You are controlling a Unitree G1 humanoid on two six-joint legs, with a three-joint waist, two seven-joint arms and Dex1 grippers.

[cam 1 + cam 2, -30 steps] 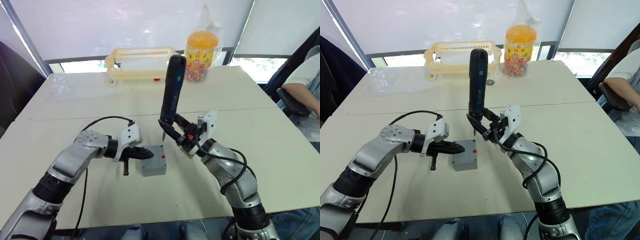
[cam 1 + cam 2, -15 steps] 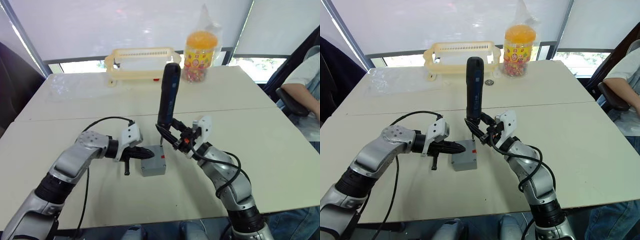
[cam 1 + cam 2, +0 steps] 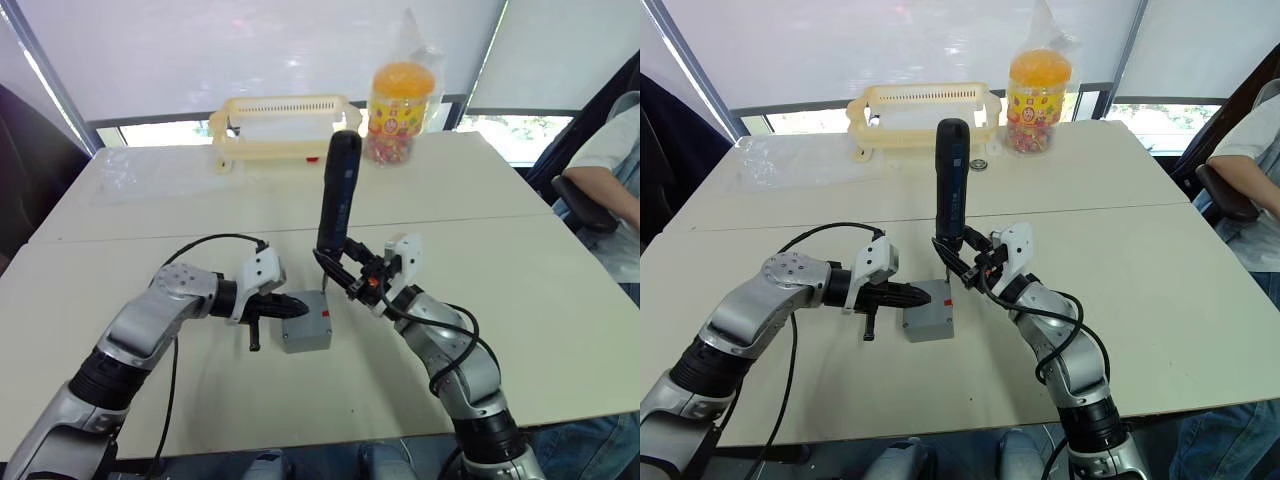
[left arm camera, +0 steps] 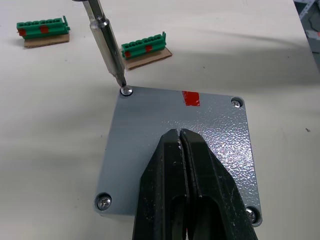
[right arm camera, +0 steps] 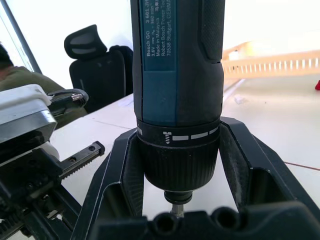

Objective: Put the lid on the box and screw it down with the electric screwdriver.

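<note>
Cream table (image 3: 520, 300), one lidded box (image 3: 306, 333), four corner screws, one electric screwdriver (image 3: 337, 195), two green connectors (image 4: 144, 48)

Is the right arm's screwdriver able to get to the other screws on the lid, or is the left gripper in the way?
Probably yes. The left gripper presses shut on the middle of the lid, so the corners stay bare. The electric screwdriver, held by the right gripper, already sits on one corner screw.

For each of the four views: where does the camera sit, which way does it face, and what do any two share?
Left and right eye views: head, facing forward and down at both arms, the small grey box and the cream basket.
Left wrist view: along the shut left gripper pressing the grey lid.
Right wrist view: along the right gripper clamping the black electric screwdriver.
Shared: screwdriver bit on a corner screw.
</note>
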